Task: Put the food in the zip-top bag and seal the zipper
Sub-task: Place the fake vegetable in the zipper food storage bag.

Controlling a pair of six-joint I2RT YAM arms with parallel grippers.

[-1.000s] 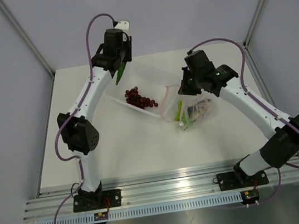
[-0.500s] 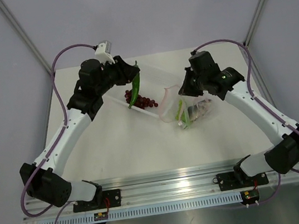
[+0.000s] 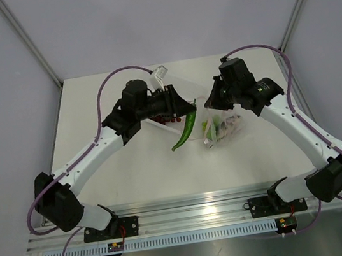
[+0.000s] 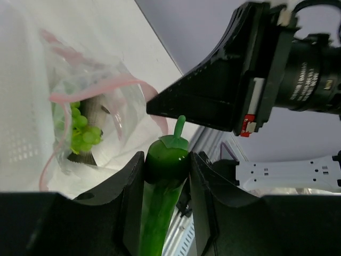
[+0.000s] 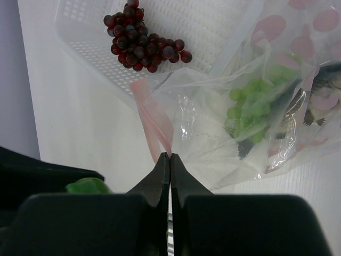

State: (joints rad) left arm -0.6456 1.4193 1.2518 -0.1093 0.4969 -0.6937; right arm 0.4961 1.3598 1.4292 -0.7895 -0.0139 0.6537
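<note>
1. The bag (image 3: 223, 125) lies on the counter (image 3: 132, 172) toward 3 o'clock from its middle. Its mouth opens toward 9 o'clock. Green grapes (image 5: 250, 104) and the fish (image 5: 325, 85) are already inside.
2. The zipper (image 5: 153, 114) is unsealed. The right fingers (image 5: 169, 169) are pressed together on the bag's lip just beside it and lift the mouth, as they did a second ago.
3. The chili (image 3: 185, 130) hangs stem-up just at the bag's 9 o'clock, close to the mouth but not yet in.
4. The left fingers (image 3: 184, 108) pinch the chili near its stem. A second ago they held it far back at 11 o'clock; the arm has since swung across to the bag.
5. The red grapes (image 5: 144, 48) are in the tray (image 5: 213, 24), at the bag's 10 o'clock.
6. Judgement: the chili is next to go in, then the red grapes, and sealing comes last.
</note>
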